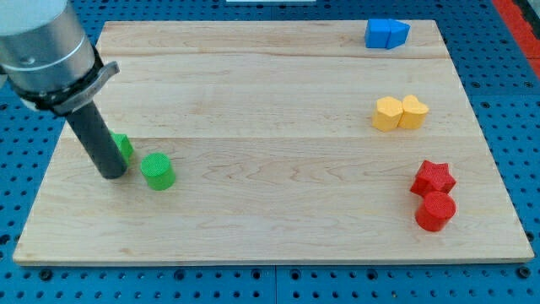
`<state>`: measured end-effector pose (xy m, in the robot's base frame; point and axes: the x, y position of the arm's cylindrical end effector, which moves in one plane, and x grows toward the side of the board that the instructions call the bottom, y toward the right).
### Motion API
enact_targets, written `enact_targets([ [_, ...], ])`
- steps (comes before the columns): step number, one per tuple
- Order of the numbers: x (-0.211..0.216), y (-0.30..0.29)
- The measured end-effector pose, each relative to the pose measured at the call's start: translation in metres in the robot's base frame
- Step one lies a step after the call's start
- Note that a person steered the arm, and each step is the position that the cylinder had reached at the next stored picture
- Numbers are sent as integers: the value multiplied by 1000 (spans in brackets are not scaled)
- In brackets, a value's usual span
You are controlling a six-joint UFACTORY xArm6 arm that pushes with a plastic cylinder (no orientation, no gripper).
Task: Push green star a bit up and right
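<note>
The green star lies at the view's left on the wooden board, mostly hidden behind my rod. My tip rests on the board just below and left of the green star, touching or nearly touching it. A green cylinder stands just to the right of my tip, a little below and right of the star.
A blue block pair sits at the view's top right. A yellow pair of blocks sits at the right middle. A red star and a red cylinder sit at the lower right.
</note>
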<state>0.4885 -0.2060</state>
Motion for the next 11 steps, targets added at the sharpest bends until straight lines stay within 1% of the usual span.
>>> enact_targets([
  [1,-29,-39],
  [2,-35,-73],
  [3,-35,-77],
  [4,-14,-64],
  [5,-42,-55],
  [6,-60,-54],
  [7,-49,-57],
  [8,-41,-40],
  [9,-52,-8],
  [10,-48,-15],
  [11,-18,29],
])
